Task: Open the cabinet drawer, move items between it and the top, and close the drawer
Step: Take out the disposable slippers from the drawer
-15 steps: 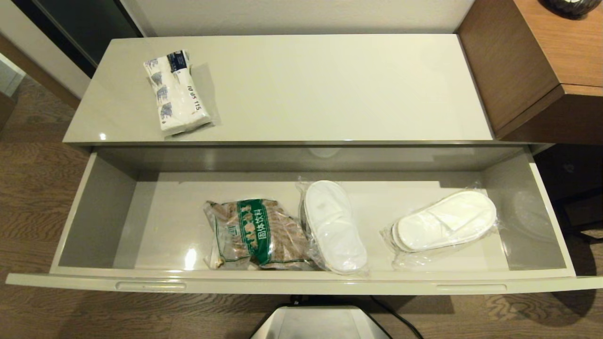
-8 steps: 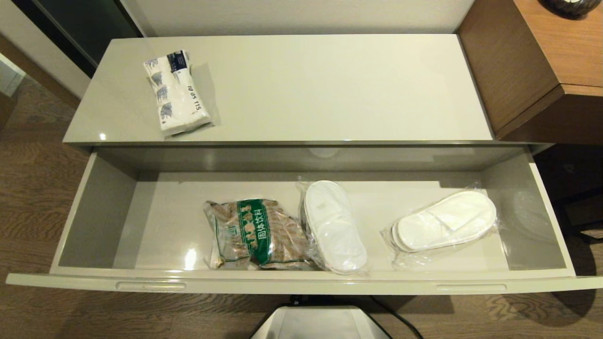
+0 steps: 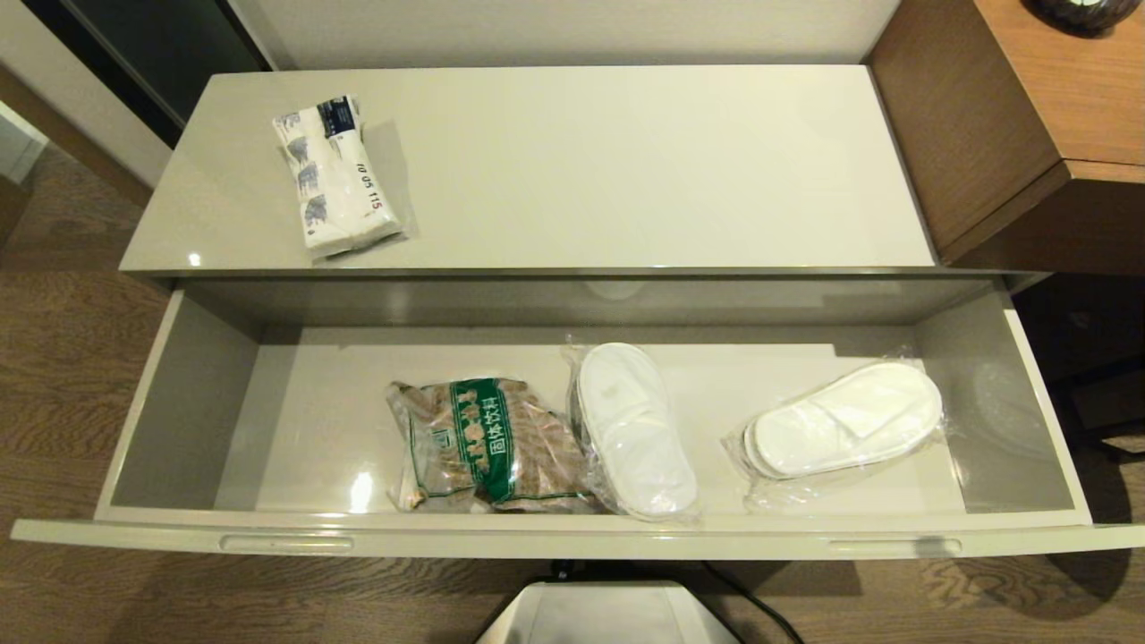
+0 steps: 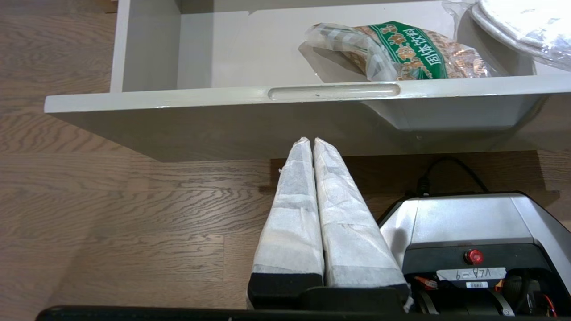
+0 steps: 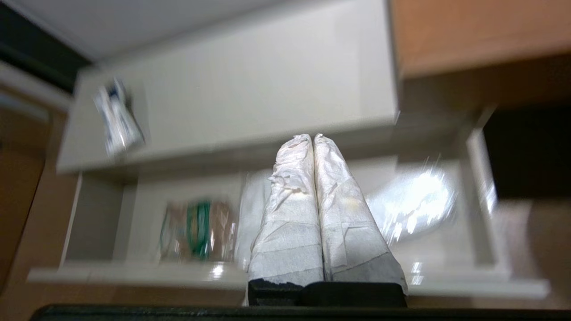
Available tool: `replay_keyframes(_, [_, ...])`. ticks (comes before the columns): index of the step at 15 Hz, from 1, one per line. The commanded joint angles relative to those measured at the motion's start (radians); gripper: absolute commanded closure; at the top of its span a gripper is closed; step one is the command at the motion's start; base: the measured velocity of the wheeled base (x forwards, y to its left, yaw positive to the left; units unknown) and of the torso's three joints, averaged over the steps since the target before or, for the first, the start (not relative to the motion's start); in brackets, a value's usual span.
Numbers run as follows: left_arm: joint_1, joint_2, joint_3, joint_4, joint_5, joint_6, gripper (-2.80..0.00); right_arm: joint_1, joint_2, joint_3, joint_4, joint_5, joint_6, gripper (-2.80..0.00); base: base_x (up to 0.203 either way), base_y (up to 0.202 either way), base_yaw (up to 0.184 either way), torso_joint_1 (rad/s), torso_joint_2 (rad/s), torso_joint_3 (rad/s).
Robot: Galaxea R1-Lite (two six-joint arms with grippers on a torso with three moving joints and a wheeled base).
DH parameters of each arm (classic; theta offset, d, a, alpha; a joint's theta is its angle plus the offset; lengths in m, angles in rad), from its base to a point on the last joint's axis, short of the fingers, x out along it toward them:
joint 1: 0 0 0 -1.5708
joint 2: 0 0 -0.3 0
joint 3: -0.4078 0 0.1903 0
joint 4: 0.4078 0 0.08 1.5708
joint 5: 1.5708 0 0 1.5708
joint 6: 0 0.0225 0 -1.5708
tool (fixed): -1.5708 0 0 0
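Note:
The cabinet drawer stands pulled fully out, with two slim slots in its front edge. Inside lie two film-sealed pairs of white slippers, one pair near the middle and one pair to the right. The tissue pack with blue print rests on the left part of the glossy top. Neither arm shows in the head view. My left gripper is shut and empty, low in front of the drawer's front panel. My right gripper is shut and empty, held above the drawer's front, facing the slippers.
A brown packet with a green band lies in the drawer left of the middle slippers. A brown wooden desk adjoins the top on the right. My base stands on the wood floor just before the drawer.
Nothing has moved in the head view. The right wrist view is smeared, so that arm is in motion.

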Motion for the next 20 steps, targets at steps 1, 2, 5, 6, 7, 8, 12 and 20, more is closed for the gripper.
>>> replay_keyframes(1, [0.001, 0.001, 0.001, 0.000, 0.000, 0.000, 0.00, 0.016, 0.355, -0.044, 0.065, 0.042, 0.022, 0.00, 0.000, 0.000, 0.000, 0.000, 0.00, 0.000])
replay_keyframes(2, [0.001, 0.001, 0.002, 0.000, 0.000, 0.000, 0.00, 0.036, 0.456, -0.048, 0.071, 0.053, 0.036, 0.00, 0.000, 0.000, 0.000, 0.000, 0.00, 0.000])
replay_keyframes(5, [0.001, 0.001, 0.002, 0.000, 0.000, 0.000, 0.00, 0.151, 0.727, -0.060, -0.003, 0.043, 0.058, 0.00, 0.000, 0.000, 0.000, 0.000, 0.00, 0.000])
replay_keyframes(6, [0.001, 0.001, 0.002, 0.000, 0.000, 0.000, 0.00, 0.214, 0.804, -0.061, -0.028, 0.030, 0.062, 0.00, 0.000, 0.000, 0.000, 0.000, 0.00, 0.000])
replay_keyframes(7, [0.001, 0.001, 0.000, 0.000, 0.000, 0.000, 0.00, 0.291, 0.857, -0.057, -0.045, 0.018, 0.066, 0.00, 0.000, 0.000, 0.000, 0.000, 0.00, 0.000])
replay_keyframes(8, [0.001, 0.001, 0.001, 0.000, 0.000, 0.000, 0.00, 0.360, 0.899, -0.034, -0.057, 0.011, 0.070, 0.00, 0.000, 0.000, 0.000, 0.000, 0.00, 0.000])
replay_keyframes(12, [0.001, 0.001, 0.002, 0.000, 0.000, 0.000, 0.00, 0.446, 1.049, 0.106, -0.264, -0.012, 0.071, 0.00, 0.000, 0.000, 0.000, 0.000, 0.00, 0.000])
replay_keyframes(20, [0.001, 0.001, 0.001, 0.000, 0.000, 0.000, 0.00, 0.585, 1.194, 0.162, -0.662, -0.180, 0.072, -2.80, 0.000, 0.000, 0.000, 0.000, 0.00, 0.000])
